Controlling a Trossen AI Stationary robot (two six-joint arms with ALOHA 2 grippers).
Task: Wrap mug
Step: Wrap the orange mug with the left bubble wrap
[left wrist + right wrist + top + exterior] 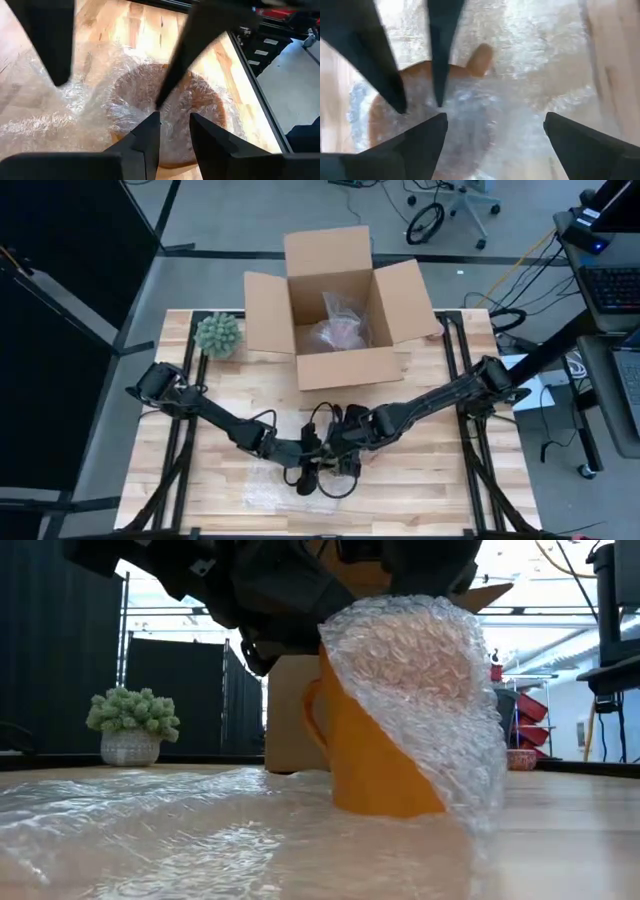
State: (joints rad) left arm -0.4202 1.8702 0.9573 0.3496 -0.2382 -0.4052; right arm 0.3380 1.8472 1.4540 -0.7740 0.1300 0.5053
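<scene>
From above, my left gripper (308,452) and right gripper (345,442) meet over the mug (330,470) near the desk's (440,490) front edge, their fingers lost in the crowding. At desk level the orange mug stands upright directly beneath both, bubble wrap (425,670) draped over only one side (the handle side is bare); a sideways tug could tip it. My left wrist shows fingers nearly together, seemingly pinching wrap over the mouth, which could slip free. My right wrist shows fingers wide apart, holding nothing, so the loose sheet may spring back.
</scene>
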